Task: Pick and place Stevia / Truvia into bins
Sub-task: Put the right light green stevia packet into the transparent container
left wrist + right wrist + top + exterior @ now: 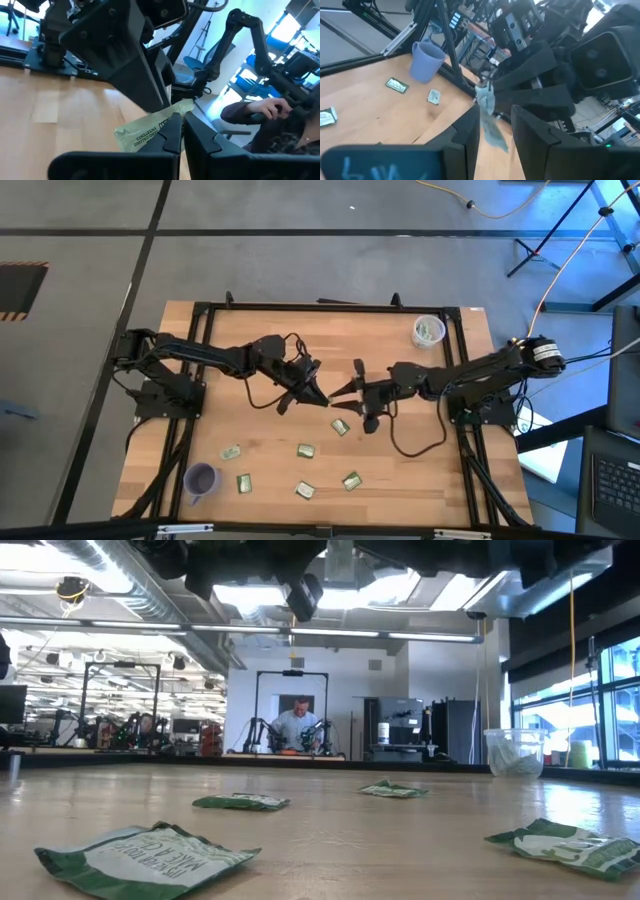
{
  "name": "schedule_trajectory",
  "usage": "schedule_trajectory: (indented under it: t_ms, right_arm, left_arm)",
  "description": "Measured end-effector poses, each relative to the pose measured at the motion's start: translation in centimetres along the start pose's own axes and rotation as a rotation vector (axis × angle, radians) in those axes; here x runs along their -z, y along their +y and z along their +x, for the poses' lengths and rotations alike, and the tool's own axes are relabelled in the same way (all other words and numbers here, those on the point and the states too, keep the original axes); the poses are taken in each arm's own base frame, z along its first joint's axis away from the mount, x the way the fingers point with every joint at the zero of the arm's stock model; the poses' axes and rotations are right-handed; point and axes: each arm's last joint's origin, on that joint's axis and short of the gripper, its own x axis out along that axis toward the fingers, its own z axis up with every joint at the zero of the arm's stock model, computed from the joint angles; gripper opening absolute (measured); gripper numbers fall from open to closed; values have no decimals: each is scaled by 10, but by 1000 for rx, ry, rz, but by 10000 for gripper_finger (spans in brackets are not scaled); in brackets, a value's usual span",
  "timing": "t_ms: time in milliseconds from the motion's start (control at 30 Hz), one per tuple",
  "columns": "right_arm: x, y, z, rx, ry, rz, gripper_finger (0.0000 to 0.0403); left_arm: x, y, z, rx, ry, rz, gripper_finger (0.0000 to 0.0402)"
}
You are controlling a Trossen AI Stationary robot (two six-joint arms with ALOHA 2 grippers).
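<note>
Above the middle of the wooden tabletop (400, 480), the left hand (318, 394) pinches a pale green-and-white flat paper sachet (150, 131) tightly between its closed fingers, raised off the surface, while the right hand (338, 390) meets it tip to tip with fingers parted around the same sachet. More green sachets (305, 450) lie scattered on the near half of the tabletop, between a purple round cup (201, 478) at the left front and a translucent white round cup (429, 331) at the far right corner
</note>
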Motion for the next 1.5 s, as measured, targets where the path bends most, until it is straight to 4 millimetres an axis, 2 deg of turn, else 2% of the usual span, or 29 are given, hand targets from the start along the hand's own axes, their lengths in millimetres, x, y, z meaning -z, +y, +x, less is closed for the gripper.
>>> schedule_trajectory:
  t_ms: [133, 333, 433, 633, 700, 800, 933, 1100, 1267, 1367, 1500]
  right_arm:
    - [0, 0, 9, -27, 42, 3, 115]
    - [-1, 0, 11, -50, 70, 23, 106]
    - [-1, 0, 11, -52, 70, 24, 83]
    - [-1, 1, 11, -54, 73, 24, 14]
    - [-1, 1, 11, -54, 73, 25, 7]
    - [-1, 0, 11, -37, 83, 53, 9]
    - [0, -1, 7, 7, 149, 81, 3]
    - [-9, -17, -18, 281, 350, 204, 2]
    - [-19, -60, -63, 648, 693, 434, 2]
    - [-13, -84, -91, 782, 884, 588, 1]
    - [8, -110, -124, 957, 1103, 703, 1]
  left_arm:
    - [0, -1, 0, 3, 1, 0, 7]
    - [0, 0, 0, 1, 0, 1, 5]
    - [-1, 1, -1, -1, -6, 4, 7]
    - [-1, 1, -1, 6, -5, 6, 8]
    - [-2, 1, -1, 6, -7, 18, 9]
    - [-3, 1, -2, 5, -11, 69, 23]
    - [-12, 0, -14, -34, -23, 136, 61]
    - [-11, 5, -34, -193, 72, 172, 96]
    - [-3, 11, -42, -379, 161, 196, 104]
    - [0, 15, -41, -419, 180, 185, 102]
    - [6, 20, -38, -439, 209, 168, 99]
